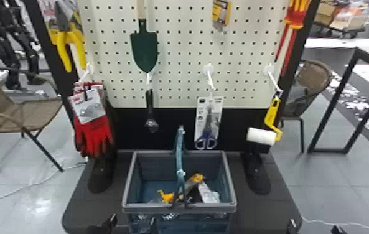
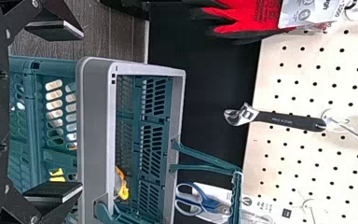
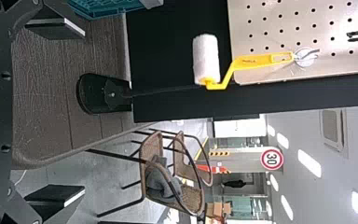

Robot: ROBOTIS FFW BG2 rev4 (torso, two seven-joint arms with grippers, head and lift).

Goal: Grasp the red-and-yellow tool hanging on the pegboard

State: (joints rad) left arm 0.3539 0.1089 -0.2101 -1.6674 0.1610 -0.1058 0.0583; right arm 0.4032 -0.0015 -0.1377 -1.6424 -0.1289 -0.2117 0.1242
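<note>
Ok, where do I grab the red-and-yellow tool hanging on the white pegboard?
Probably grip the red-and-yellow tool by its thin red legs, which hang free and apart. Come straight from the front with the right gripper, since the pegboard backs it.

Round red-rimmed sign (image 3: 271,159) — the number 30

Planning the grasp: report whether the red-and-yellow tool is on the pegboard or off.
On it. The red-and-yellow tool hangs at the upper right edge of the pegboard, red ends down; how it is hooked, cannot tell.
</note>
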